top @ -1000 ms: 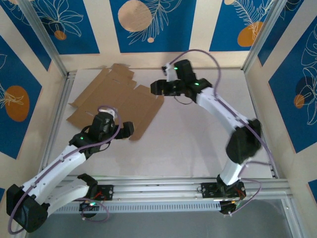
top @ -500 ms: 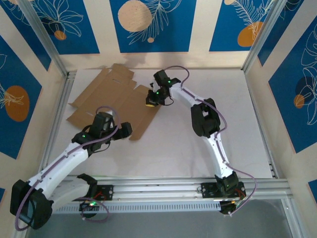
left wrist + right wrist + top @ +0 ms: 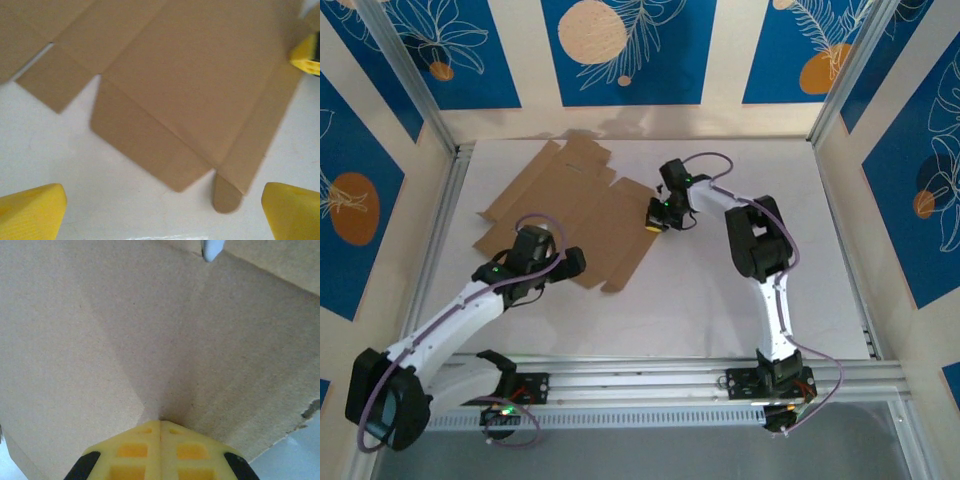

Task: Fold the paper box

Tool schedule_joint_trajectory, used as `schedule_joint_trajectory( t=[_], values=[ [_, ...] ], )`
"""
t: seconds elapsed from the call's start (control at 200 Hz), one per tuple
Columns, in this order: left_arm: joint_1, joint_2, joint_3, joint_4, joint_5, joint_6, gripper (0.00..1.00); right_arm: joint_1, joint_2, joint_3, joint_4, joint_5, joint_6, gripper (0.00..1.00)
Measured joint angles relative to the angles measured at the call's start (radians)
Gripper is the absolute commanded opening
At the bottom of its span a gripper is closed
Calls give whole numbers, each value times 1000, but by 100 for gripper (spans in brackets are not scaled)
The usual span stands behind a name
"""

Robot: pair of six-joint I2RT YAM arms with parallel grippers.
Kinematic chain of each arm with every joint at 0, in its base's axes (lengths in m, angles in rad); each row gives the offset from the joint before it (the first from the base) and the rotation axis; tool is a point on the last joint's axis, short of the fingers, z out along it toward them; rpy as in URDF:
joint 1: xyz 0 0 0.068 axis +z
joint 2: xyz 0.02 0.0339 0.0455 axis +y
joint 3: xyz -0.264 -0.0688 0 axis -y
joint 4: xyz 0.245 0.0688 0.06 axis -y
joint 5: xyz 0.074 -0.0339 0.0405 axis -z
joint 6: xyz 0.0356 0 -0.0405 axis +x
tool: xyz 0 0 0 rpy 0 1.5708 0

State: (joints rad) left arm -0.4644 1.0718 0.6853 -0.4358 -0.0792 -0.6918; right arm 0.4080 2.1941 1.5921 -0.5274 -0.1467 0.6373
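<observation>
The left pincer [image 3: 572, 263] hung wide open at the near edge of the paper box [image 3: 570, 205] with nothing between its jaws. In its wrist view its two yellow fingers [image 3: 31, 212] stood far apart at the bottom corners, over bare white table [image 3: 75, 165], with a near flap [image 3: 150, 150] and a small rounded tab [image 3: 227, 194] of the sheet just ahead of them. The box lay unfolded as a flat brown cardboard sheet on the back left part of the table [image 3: 720, 300], its flaps spread out. At the sheet's right edge the right pincer [image 3: 657, 216] was closed, its yellow fingertips [image 3: 145, 437] pressed together with almost no gap. They rested against the cardboard [image 3: 100, 340] near a corner; its edge was clamped between them.
</observation>
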Motion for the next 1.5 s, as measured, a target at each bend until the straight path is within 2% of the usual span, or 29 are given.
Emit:
schedule_joint_trajectory(
  t=[0.15, 0.245, 0.44, 0.685, 0.755, 0.855, 0.925, 0.975, 1.105, 1.266, 1.286, 1.316, 1.326, 1.501],
  values=[
    [2, 106, 29, -2, 0, -18, 100, -13, -175, -269, 79, 27, 15, 0],
    [21, 206, 48, 35, 6, -48, 100, 26, -261, -401, 121, 24, 30, 0],
    [48, 504, 154, 78, 53, -89, 97, 176, -344, -534, 209, 33, 58, 0],
    [61, 647, 321, 83, 64, -85, 95, 279, -427, -633, 218, -7, 40, 2],
    [60, 658, 346, 72, 79, -80, 95, 294, -465, -645, 192, -19, 14, 9],
    [56, 660, 372, 48, 87, -60, 98, 260, -557, -641, 175, -34, -19, 43],
    [56, 660, 387, 34, 89, -46, 100, 208, -620, -603, 157, -30, -43, 54],
    [56, 657, 399, 16, 90, -34, 100, 172, -647, -550, 153, -17, -53, 66],
    [56, 601, 408, 1, 120, 14, 100, 64, -659, -412, 166, -6, -60, 68],
    [56, 485, 397, 56, 194, 37, 100, -98, -543, -226, 187, 20, -18, 75],
    [56, 478, 395, 65, 203, 36, 100, -115, -521, -203, 192, 33, -18, 80],
    [56, 473, 392, 77, 216, 35, 100, -135, -489, -172, 192, 55, -14, 97],
    [56, 473, 389, 82, 222, 35, 100, -141, -477, -161, 191, 61, -14, 100],
    [56, 526, 311, 194, 346, -16, 94, -190, -262, 57, 133, 143, -105, 100]
  ],
)
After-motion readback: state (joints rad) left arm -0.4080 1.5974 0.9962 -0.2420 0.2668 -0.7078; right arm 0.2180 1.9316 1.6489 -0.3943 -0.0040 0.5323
